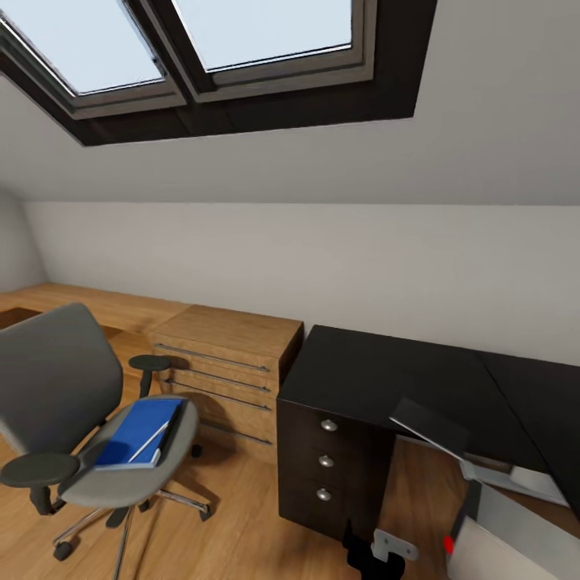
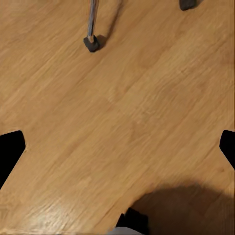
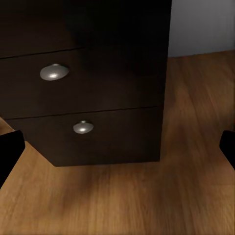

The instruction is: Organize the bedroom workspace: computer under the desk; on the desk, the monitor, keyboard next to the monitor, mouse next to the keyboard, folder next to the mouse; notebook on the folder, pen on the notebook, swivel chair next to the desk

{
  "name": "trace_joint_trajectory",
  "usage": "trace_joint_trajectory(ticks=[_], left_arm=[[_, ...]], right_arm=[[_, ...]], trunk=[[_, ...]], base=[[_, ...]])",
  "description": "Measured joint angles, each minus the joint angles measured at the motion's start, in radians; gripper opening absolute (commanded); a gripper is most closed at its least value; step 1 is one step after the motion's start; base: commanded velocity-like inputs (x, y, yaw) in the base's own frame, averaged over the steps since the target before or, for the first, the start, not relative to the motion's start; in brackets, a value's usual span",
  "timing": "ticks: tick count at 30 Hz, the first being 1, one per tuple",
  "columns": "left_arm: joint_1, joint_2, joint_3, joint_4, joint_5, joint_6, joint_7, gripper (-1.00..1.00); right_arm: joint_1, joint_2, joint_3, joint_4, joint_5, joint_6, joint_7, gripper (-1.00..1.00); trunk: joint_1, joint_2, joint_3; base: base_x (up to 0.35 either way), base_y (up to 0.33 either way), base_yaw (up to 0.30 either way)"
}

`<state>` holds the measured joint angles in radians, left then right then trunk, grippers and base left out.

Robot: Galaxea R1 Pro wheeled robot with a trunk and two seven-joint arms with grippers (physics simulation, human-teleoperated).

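The grey swivel chair (image 1: 56,387) stands at the left on the wood floor, apart from the black desk (image 1: 387,370). On its seat lies the blue folder (image 1: 133,435) with the thin white pen (image 1: 150,441) across it. A dark grey strip, likely the notebook (image 1: 175,427), runs along the folder's right edge. A pale box with a red light, the computer (image 1: 515,548), sits low at the right under the desk's edge. My left gripper (image 2: 117,147) hangs open over bare floor near a chair castor (image 2: 91,43). My right gripper (image 3: 117,147) is open, facing the desk's drawer unit (image 3: 98,98).
A light oak low cabinet (image 1: 229,354) stands between chair and desk against the sloped grey wall. A dark grey flat slab (image 1: 431,425) tilts up at the desk's front edge. A skylight (image 1: 201,40) is overhead. Open floor lies in front of the drawers (image 1: 322,459).
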<state>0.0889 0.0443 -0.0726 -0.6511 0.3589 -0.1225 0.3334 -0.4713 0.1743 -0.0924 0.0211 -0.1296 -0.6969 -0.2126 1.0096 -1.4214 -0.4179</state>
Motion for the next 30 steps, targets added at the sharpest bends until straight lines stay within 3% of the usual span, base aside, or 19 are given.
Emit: trace_joint_trajectory(ticks=[5, 10, 16, 30], left_arm=[[0.0, 0.002, 0.089, 0.014, 0.001, -0.004, 0.005, 1.0], [0.0, 0.002, 0.136, 0.018, 0.002, -0.005, 0.005, 1.0], [0.0, 0.001, 0.154, 0.02, 0.002, -0.006, 0.005, 1.0], [0.0, -0.002, 0.16, 0.021, 0.001, -0.01, 0.004, 1.0]], right_arm=[[0.0, 0.0, 0.0, 0.0, 0.0, 0.0, 0.0, 1.0], [0.0, 0.0, 0.0, 0.0, 0.002, 0.0, -0.001, 1.0], [0.0, 0.0, 0.001, 0.0, 0.006, 0.0, -0.001, 1.0], [0.0, 0.0, 0.003, 0.0, 0.009, 0.001, 0.002, 1.0]], trunk=[[0.0, 0.0, 0.0], [0.0, 0.0, 0.0], [0.0, 0.0, 0.0], [0.0, 0.0, 0.0]], base=[[0.0, 0.0, 0.224], [0.0, 0.0, 0.261], [0.0, 0.0, 0.275], [0.0, 0.0, 0.279]])
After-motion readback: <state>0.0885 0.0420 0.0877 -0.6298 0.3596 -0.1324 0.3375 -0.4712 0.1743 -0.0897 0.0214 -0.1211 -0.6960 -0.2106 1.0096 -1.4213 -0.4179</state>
